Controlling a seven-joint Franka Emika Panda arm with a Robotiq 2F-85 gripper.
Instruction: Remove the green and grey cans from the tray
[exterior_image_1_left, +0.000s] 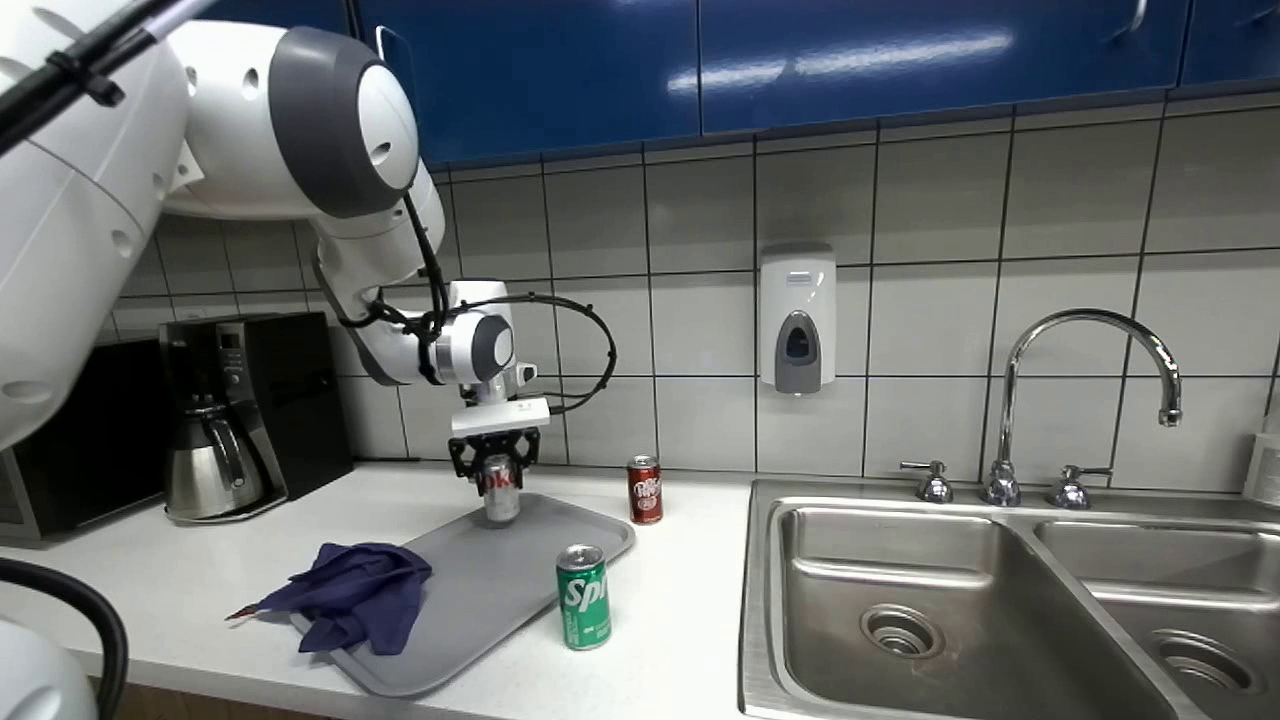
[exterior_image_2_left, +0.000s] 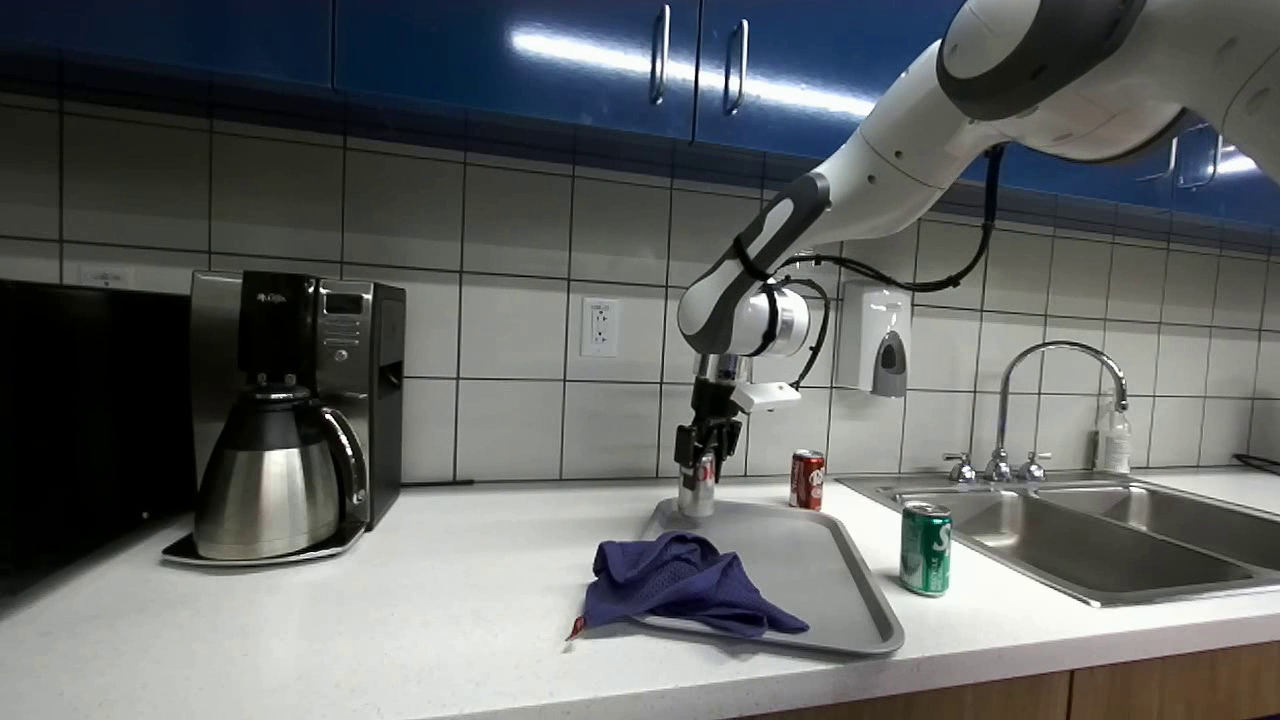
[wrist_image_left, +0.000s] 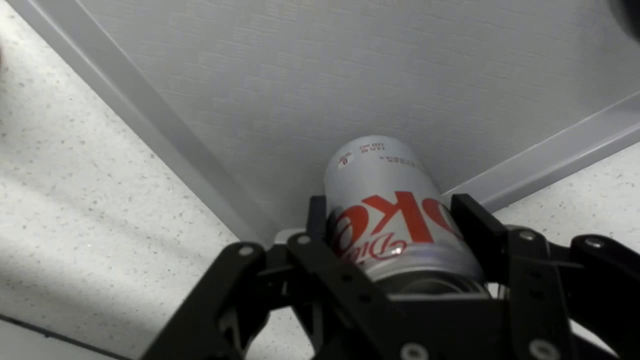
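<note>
Claw (wrist_image_left: 389, 215) is gripping the grey can (exterior_image_1_left: 502, 500) from both sides. Can is standing upright on the tray (exterior_image_1_left: 500, 585), back corner from where I'm standing. Green can (exterior_image_1_left: 583, 600) is standing on the counter (exterior_image_1_left: 690, 620), just beside the tray. Red can (exterior_image_1_left: 645, 490) is standing there too, farther back. Purple cloth (exterior_image_2_left: 680, 585) is draping over the tray's edge onto the counter.

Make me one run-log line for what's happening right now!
tool: closed on grey can; grey can: at tray corner; green can: on counter, beside tray; purple cloth: partly on tray
</note>
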